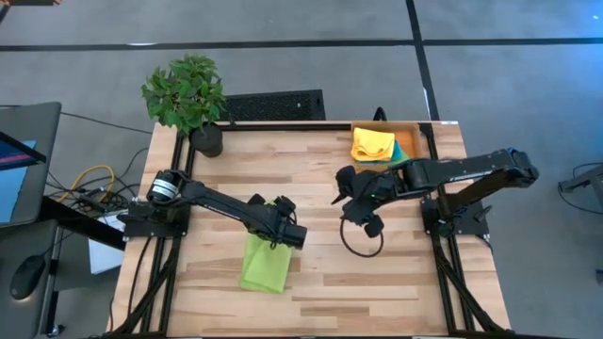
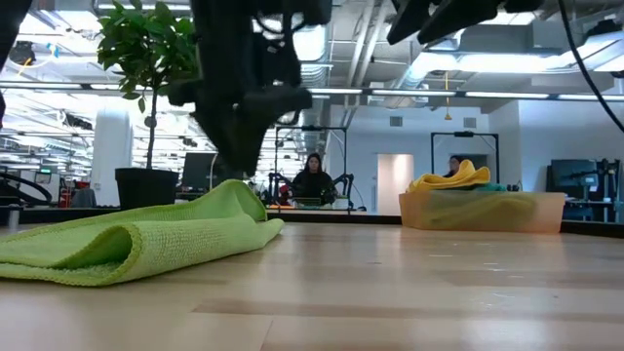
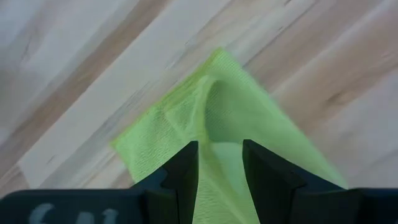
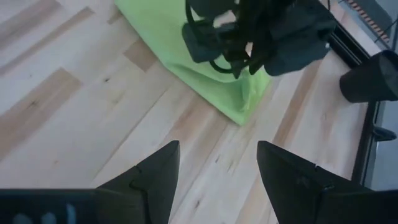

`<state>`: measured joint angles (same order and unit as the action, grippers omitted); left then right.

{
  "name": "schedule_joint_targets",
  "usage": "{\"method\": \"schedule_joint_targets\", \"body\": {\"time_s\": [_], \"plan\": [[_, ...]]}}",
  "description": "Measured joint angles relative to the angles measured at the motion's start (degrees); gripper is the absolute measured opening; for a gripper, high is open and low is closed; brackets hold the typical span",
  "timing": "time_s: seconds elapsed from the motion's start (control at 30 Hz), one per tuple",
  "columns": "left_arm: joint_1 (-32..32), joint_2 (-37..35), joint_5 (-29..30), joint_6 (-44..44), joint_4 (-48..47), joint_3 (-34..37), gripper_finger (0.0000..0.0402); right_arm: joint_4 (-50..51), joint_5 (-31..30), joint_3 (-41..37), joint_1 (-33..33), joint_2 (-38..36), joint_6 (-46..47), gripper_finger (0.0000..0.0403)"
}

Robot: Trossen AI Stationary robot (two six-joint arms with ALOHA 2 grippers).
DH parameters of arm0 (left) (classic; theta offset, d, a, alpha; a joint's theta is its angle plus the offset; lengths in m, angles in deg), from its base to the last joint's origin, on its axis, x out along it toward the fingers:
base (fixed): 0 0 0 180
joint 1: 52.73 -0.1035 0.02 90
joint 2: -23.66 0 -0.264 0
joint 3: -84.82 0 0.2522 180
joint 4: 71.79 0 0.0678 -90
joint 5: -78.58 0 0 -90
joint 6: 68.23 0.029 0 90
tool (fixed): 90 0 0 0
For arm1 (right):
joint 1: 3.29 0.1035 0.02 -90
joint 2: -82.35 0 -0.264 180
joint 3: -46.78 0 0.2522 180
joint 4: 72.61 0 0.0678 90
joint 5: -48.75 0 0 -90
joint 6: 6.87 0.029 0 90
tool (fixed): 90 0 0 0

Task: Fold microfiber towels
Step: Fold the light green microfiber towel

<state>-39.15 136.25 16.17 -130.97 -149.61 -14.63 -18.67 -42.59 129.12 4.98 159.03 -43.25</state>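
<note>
Lying folded on the wooden tabletop [image 1: 396,282], the lime towel [image 1: 265,264] sits directly under the left gripper [image 1: 279,226], with bare wood all round it and its outer corner short of the tabletop's front edge. In the left wrist view the left fingers [image 3: 183,174] stand partly apart, with a raised ridge of the lime cloth lying below them; the cloth looks soft, doubled over, with a rounded fold along one side in the low view. The right gripper [image 1: 363,212] hovers well apart from that towel, over open wood toward the middle of the tabletop, its fingers [image 4: 155,177] spread wide and empty. Beyond the right gripper, at the far corner, the orange tray [image 1: 413,127] holds a crumpled yellow towel [image 1: 373,144] with a teal towel [image 1: 399,151] showing beside it. A potted plant [image 1: 188,94] stands at the opposite far corner, behind the left arm.
</note>
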Motion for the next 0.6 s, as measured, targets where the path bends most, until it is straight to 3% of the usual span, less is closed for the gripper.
{"method": "schedule_joint_targets", "body": {"time_s": [0.37,0.47,0.6], "plan": [[-1.5,0.0,0.0,-1.3,1.7,4.2,0.0113,0.5,-0.1,0.0,0.6,0.5,0.0,0.0240],[-1.5,0.0,0.1,-1.0,0.4,4.2,0.0083,0.5,-0.1,0.0,0.6,0.5,0.0,0.0240],[-1.5,0.0,0.1,-0.2,-1.9,4.2,0.0016,0.5,-0.1,0.0,0.6,0.5,0.0,0.0240]]}}
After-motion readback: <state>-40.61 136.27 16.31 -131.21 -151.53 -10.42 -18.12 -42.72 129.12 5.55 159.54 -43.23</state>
